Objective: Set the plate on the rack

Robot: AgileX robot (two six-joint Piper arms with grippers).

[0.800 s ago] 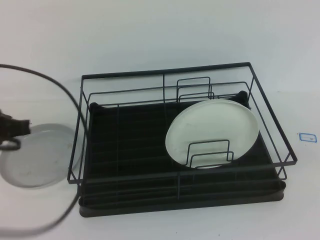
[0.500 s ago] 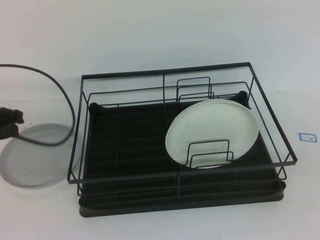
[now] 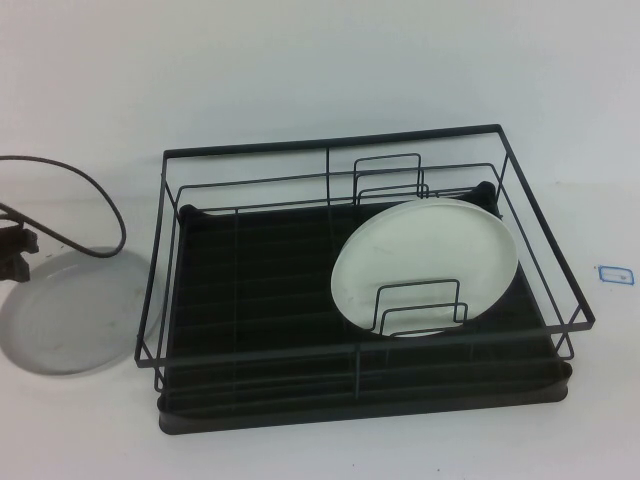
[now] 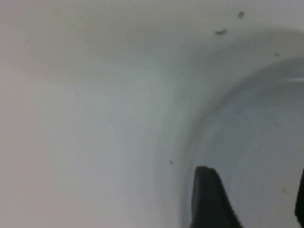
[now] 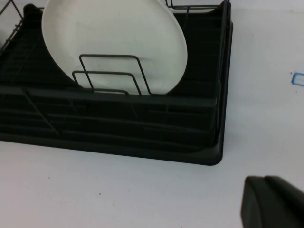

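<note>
The white bench (image 3: 300, 70) carries the rack (image 3: 250, 400) across its middle, a creamy white plate (image 3: 425, 262) leaning on the dividers in its right half. The plate (image 3: 80, 315) lies flat by the bench's left edge, just beside the rack. The left tool (image 3: 14, 250) sits at the plate's far-left rim, fingers (image 4: 209, 199) parted and empty. The right tool (image 5: 273, 202) sits near the bench's front right, shut and empty

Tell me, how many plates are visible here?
2. The grey plate lies on the table, left of the rack; the left gripper is at its edge. The cream plate leans inside the rack.
</note>
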